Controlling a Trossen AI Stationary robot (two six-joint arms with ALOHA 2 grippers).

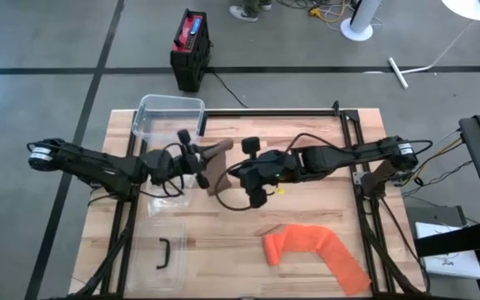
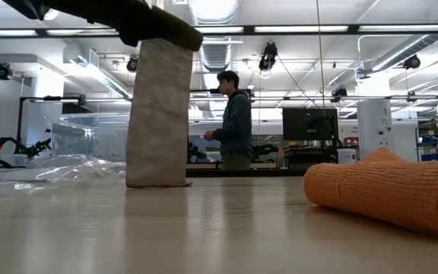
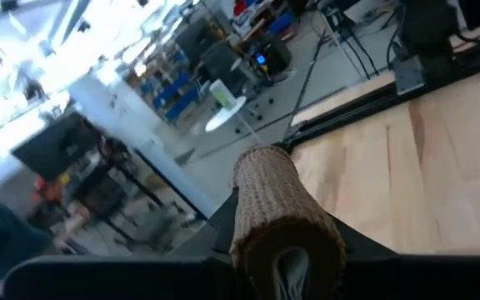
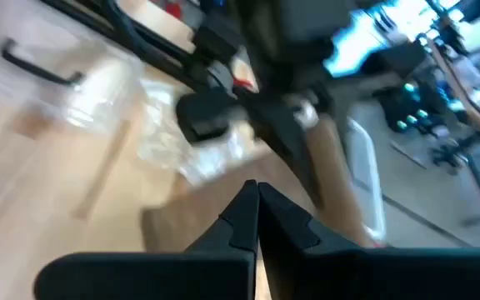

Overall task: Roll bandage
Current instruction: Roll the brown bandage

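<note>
Plastic clutter crowds the table's left half: a clear lid with a dark handle (image 1: 163, 252) lies near the front edge, crumpled clear wrap (image 1: 170, 202) sits just behind it, and an empty clear container (image 1: 169, 117) stands at the back edge. Above the wrap, the left gripper (image 1: 197, 162) is clamped narrowly on the rolled end of a tan bandage (image 1: 217, 165), its loose length hanging as a flat strip whose bottom edge meets the tabletop in the low view. Just beside it, at the middle of the table, the right gripper (image 1: 253, 172) hovers with its fingers pressed together on nothing, their tips close to the tan strip. Bare wood lies open between the two grippers and the front edge. To the right, an orange bandage (image 1: 315, 252) sprawls partly unrolled, one end running toward the front right corner. Black rails (image 1: 358, 158) border the right side. Beyond the table, a person (image 2: 233, 121) stands in the workshop.
</note>
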